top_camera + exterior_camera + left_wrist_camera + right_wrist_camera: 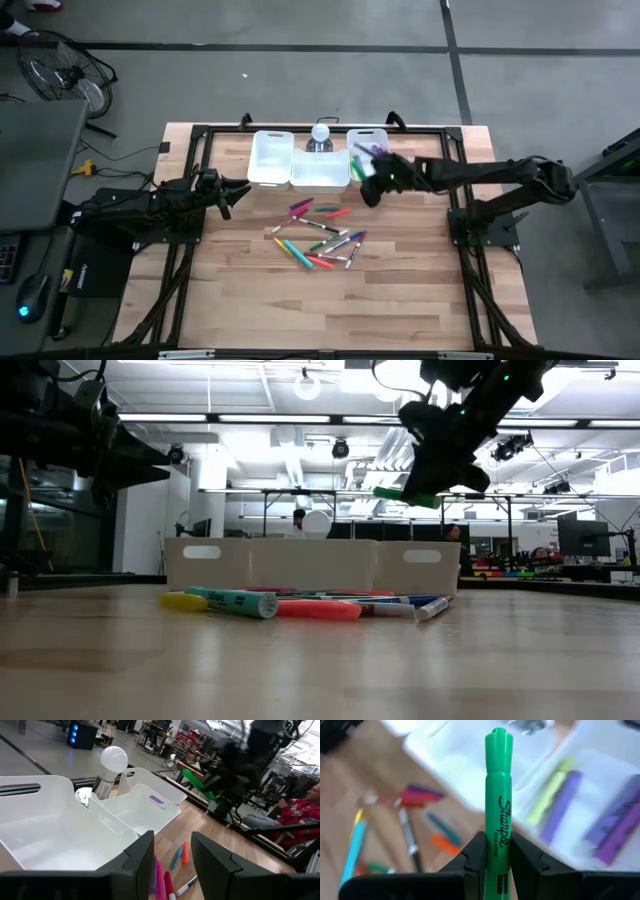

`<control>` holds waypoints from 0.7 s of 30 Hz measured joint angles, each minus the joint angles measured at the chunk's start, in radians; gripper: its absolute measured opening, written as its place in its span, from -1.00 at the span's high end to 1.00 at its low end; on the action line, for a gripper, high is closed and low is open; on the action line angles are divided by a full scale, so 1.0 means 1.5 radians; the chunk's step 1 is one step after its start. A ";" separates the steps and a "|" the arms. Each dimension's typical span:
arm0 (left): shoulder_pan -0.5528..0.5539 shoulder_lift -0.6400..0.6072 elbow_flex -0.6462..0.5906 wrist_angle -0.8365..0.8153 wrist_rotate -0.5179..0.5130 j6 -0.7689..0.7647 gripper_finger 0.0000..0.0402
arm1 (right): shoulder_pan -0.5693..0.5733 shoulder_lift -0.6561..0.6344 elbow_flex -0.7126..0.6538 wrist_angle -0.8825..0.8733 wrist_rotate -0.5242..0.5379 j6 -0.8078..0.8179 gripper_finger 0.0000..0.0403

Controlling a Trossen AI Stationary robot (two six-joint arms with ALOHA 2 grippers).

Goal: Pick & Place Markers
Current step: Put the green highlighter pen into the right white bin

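Green marker (498, 795): smooth plastic barrel, rounded cap, one only, clamped between the right gripper (497, 852) fingers. It is held above the table, over the edge of the right white bin (367, 140).

Loose markers (322, 235) on the wood-plank table (420, 290): roughly fifteen, count uncertain from above, mixed colours, scattered mid-table in front of the bins.

Three white rectangular plastic bins in a row, glossy, with slot handles. Right one holds several markers, purple and yellow-green.

One white bulb (113, 759) stands behind the middle bin (320, 170).

Left gripper (172, 855): partly parted, holding nothing, at the table's left side, beside the left bin (270, 158).
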 joint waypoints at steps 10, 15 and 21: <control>0.000 0.000 0.000 0.000 0.000 0.000 0.36 | -0.135 0.023 0.001 -0.001 0.022 0.094 0.73; 0.000 0.000 0.000 0.000 0.000 0.000 0.36 | -0.166 0.081 0.001 0.034 -0.014 0.150 0.73; 0.000 0.000 0.000 0.000 0.000 0.000 0.36 | -0.196 0.155 0.001 0.086 -0.051 0.181 0.73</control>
